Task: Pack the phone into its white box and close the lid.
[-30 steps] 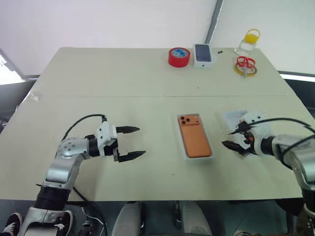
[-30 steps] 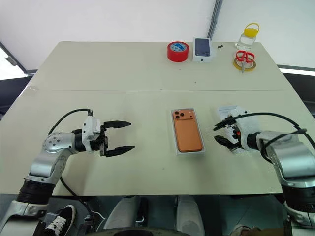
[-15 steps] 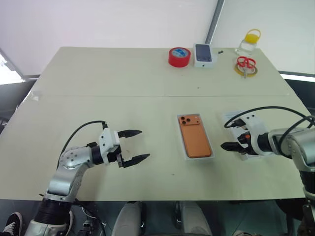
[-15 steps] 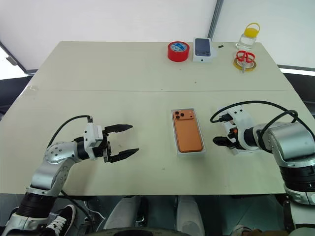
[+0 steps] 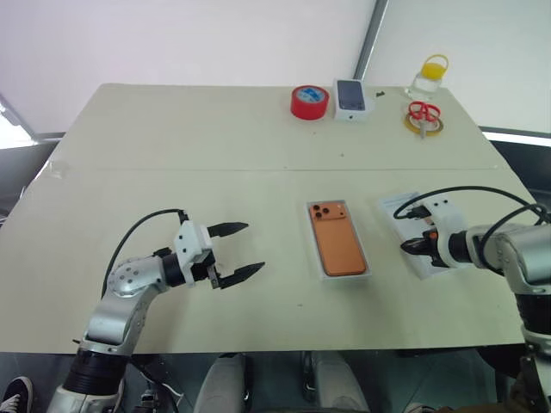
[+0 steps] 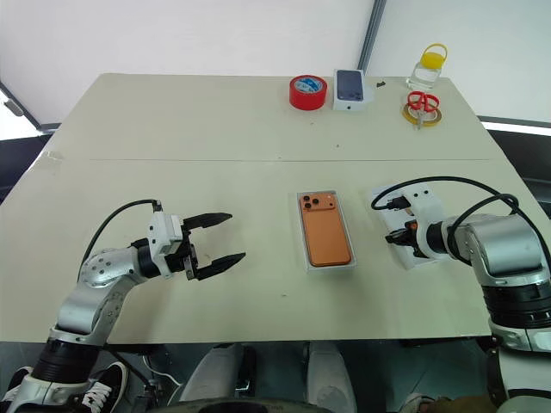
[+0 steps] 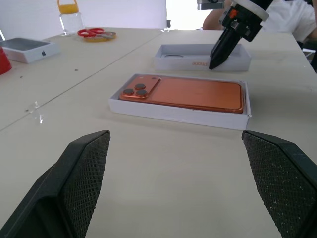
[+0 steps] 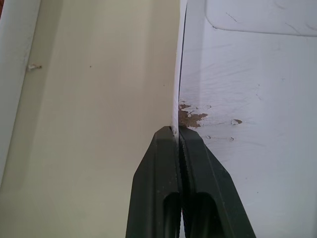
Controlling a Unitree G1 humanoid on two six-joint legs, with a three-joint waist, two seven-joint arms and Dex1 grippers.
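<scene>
- the phone (image 5: 337,246) is lying camera side up inside the white box (image 5: 321,263), about the middle of the worktop (image 5: 189,155), camera block at the far end
- the lid (image 7: 200,57) sits open side up just right of the white box, not touching it, and there's some orange lettering on the wall facing the box
- right gripper (image 5: 408,248) is pinched together on the lid's left wall, one finger inside and one outside, so it's clamped on that thin cardboard edge
- in the right wrist view the lid's inner floor has a scuffed patch where the white is torn off, right next to the fingers (image 8: 157,183)
- left gripper (image 5: 247,249) hangs over bare worktop well to the left of the white box, jaws wide apart, holding nothing, pointing across toward the phone
- far edge of the worktop has a red tape roll (image 5: 311,101), a small white box with a phone picture (image 5: 351,95), red scissors (image 5: 424,112) lying on a yellow ring, and a clear bottle with a yellow cap (image 5: 426,76)
</scene>
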